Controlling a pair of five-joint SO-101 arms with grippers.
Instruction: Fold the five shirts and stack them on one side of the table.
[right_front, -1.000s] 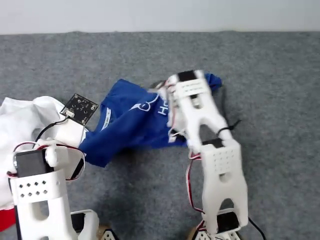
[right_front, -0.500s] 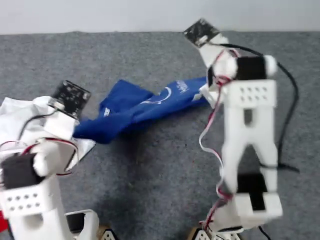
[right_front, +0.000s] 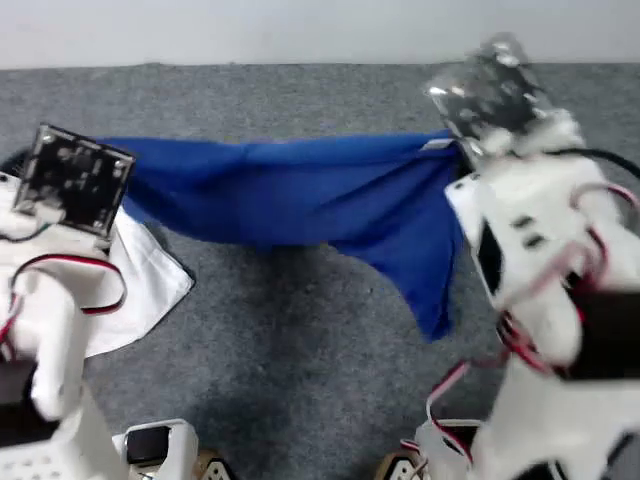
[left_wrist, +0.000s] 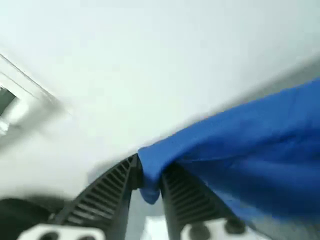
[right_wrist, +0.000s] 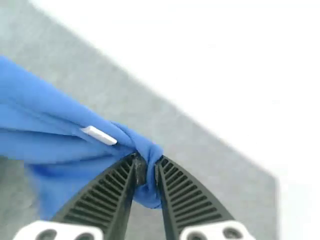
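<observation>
Left gripper (left_wrist: 150, 169) at nine o'clock, right gripper (right_wrist: 147, 164) at three, each pinched the blue shirt (right_front: 300, 190) taut between them. Spreading it out, I reckoned; next, lay it flat.

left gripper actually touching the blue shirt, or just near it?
Touching. The left wrist view shows the left gripper with a bunched corner of the blue shirt pinched between its fingers, with no gap.

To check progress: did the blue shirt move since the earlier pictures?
Yes. The blue shirt, bunched before, now spans wide, its top edge nearer the far edge of the table.
</observation>
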